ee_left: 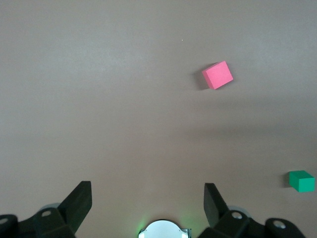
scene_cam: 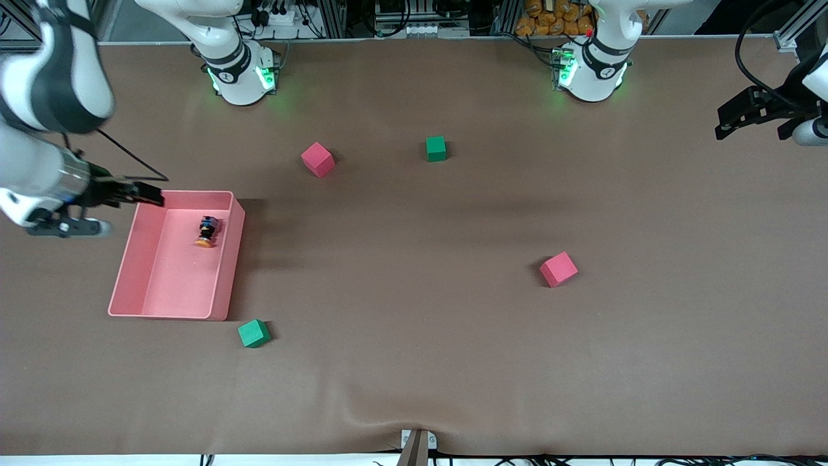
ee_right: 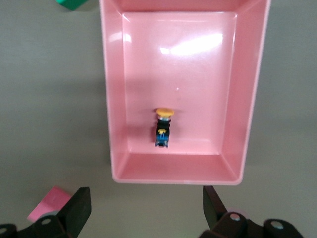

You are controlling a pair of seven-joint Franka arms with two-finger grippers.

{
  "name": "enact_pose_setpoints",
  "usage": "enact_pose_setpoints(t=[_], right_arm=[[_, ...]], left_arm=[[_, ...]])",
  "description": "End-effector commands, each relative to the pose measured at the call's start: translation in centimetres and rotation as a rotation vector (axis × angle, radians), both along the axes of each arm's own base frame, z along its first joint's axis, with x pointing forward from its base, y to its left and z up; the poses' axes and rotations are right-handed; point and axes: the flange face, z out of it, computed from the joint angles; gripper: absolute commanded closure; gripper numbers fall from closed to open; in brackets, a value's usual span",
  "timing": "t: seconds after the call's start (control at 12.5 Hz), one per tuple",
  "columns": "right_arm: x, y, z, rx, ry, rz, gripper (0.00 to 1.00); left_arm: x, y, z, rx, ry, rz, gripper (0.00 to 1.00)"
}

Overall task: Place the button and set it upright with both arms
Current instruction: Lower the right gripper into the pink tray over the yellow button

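We see the button (ee_right: 163, 128) on its side in the pink tray (ee_right: 115, 94).
Right pincer (ee_right: 143, 210) hangs wide open and empty, seemingly just outside the tray's rim; left pincer (ee_left: 146, 203), likewise open and empty, waits over bare desk (ee_left: 99, 99).

Right wrist view crops a green cube at its top edge (only a corner shows) and a gripper finger partly hides a pink cube; the left gripper (scene_cam: 744, 120) is partly cut off in front view

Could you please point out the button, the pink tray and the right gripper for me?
button (ee_right: 163, 128): right wrist view, on its black body just under the orange cap.
pink tray (scene_cam: 228, 259): front view, on its side wall.
right gripper (ee_right: 143, 210): right wrist view, midway between its open fingertips.
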Motion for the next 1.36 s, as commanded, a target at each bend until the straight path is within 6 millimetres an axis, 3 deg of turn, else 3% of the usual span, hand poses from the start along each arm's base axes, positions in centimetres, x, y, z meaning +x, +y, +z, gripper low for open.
enact_pose_setpoints(t=[0.0,0.08,0.4,0.72,0.96,1.12,1.28], right_arm=[[-1.2,1.7,-5.2,0.015,-0.018,0.018,0.00],[-1.5,2.6,-6.3,0.013,-0.038,0.046,0.00],[-0.8,0.7,-13.1,0.018,-0.076,0.072,0.00],[-1.0,-4.1,-17.0,0.024,-0.065,0.011,0.00],[-2.6,-3.5,-20.1,0.041,-0.023,-0.043,0.00],[-3.3,-0.4,-21.0,0.027,-0.015,-0.081,0.00],[-4.4,0.0,-22.8,0.021,-0.061,-0.077,0.00]], left_arm=[[0.1,-0.2,0.7,-0.025,0.003,-0.025,0.00],[0.1,-0.5,0.6,-0.049,0.004,-0.024,0.00],[0.0,-0.3,0.7,-0.049,0.003,-0.024,0.00],[-0.6,-0.6,1.1,-0.048,0.007,-0.032,0.00],[-1.0,-0.5,2.0,-0.050,-0.008,-0.030,0.00],[-0.7,-0.3,2.0,-0.050,-0.008,-0.025,0.00],[-0.6,-0.5,2.1,-0.053,-0.011,-0.027,0.00]])
